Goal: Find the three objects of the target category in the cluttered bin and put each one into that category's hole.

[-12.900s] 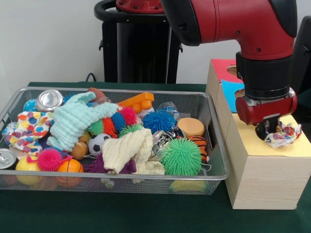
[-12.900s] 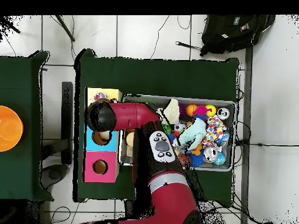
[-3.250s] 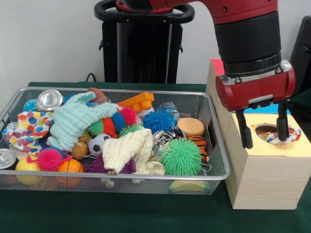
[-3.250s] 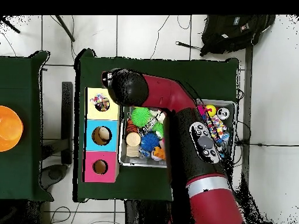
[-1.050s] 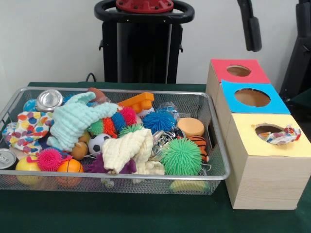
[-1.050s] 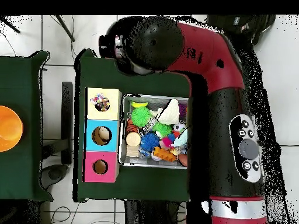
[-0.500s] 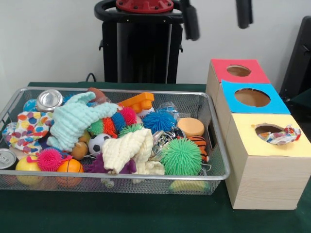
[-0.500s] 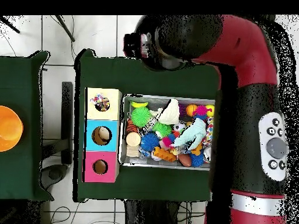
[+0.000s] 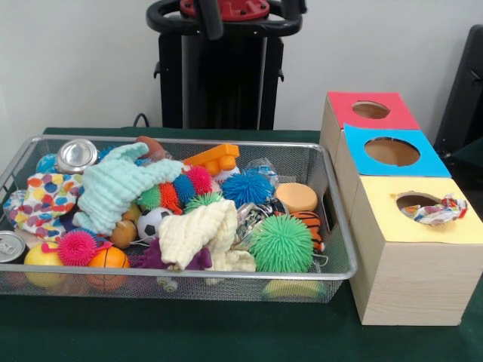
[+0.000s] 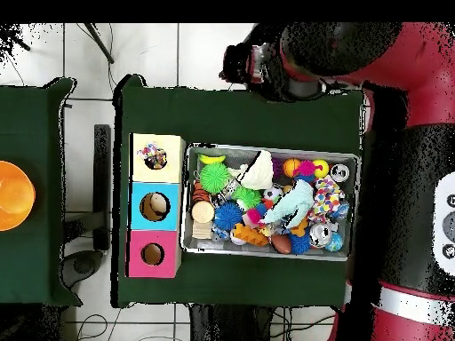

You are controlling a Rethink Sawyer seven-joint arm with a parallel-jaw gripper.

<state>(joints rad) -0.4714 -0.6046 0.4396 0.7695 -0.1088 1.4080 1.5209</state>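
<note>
After the claw (image 9: 253,13) rose, fingers spread and empty, the crumpled wrapper (image 9: 436,209) lay half-lodged in the yellow hole (image 9: 414,201) far below, awaiting resumed searching.

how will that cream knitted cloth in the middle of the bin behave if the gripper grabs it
The cream knitted cloth lies crumpled over toys, so it is probably floppy and would drape. It looks light. Its folds touch the green spiky ball, which may shift.

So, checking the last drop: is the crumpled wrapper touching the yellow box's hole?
Touching. The front view shows the crumpled wrapper draped over the yellow box's hole rim.
</note>
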